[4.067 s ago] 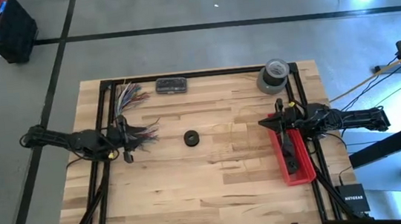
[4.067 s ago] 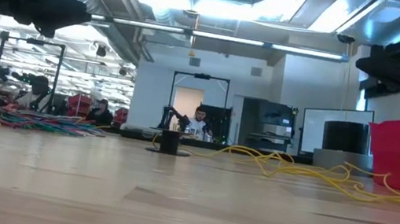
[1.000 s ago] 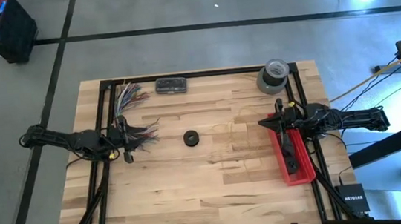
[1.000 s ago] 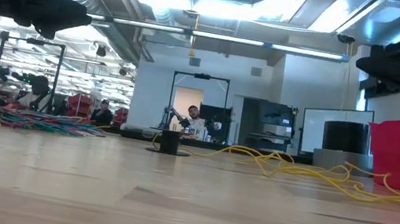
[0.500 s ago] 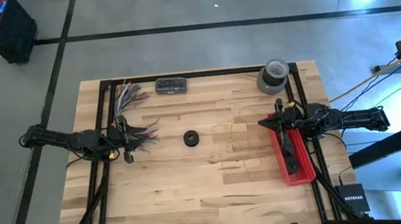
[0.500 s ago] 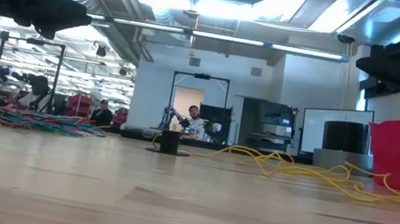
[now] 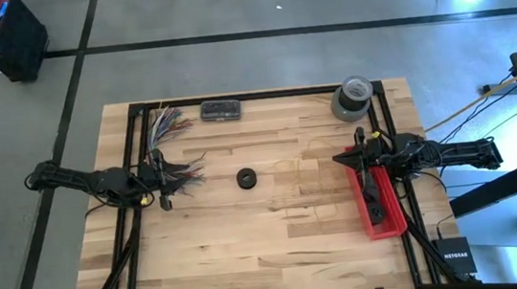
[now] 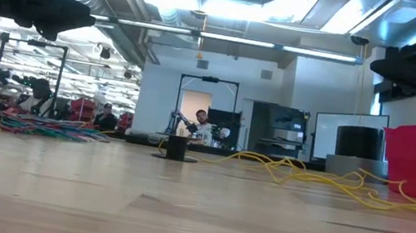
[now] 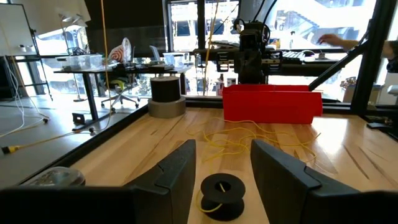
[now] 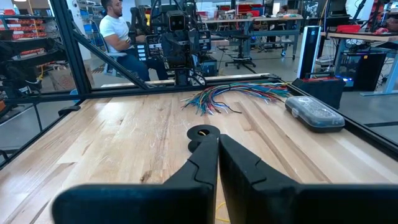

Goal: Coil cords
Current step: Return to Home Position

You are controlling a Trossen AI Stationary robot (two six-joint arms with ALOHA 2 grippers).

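The thin yellow cords (image 9: 249, 138) lie in loose, tangled loops flat on the wood between the black spool (image 7: 246, 176) and the red bin (image 7: 378, 204). They also show in the low view (image 8: 314, 179). The spool stands on its flange (image 9: 222, 194), with a bit of yellow cord at it. My left gripper (image 9: 224, 165) is open and empty above the table's left side (image 7: 177, 172), pointing at the spool. My right gripper (image 10: 218, 155) is shut and empty above the table's right side (image 7: 339, 160), over the bin's far end.
A bundle of multicoloured wires (image 7: 168, 125) lies at the far left under my left gripper. A grey case (image 7: 221, 111) and a grey tape roll (image 7: 352, 96) sit along the far edge. A black frame rims the table. A person (image 10: 118, 31) sits beyond the table.
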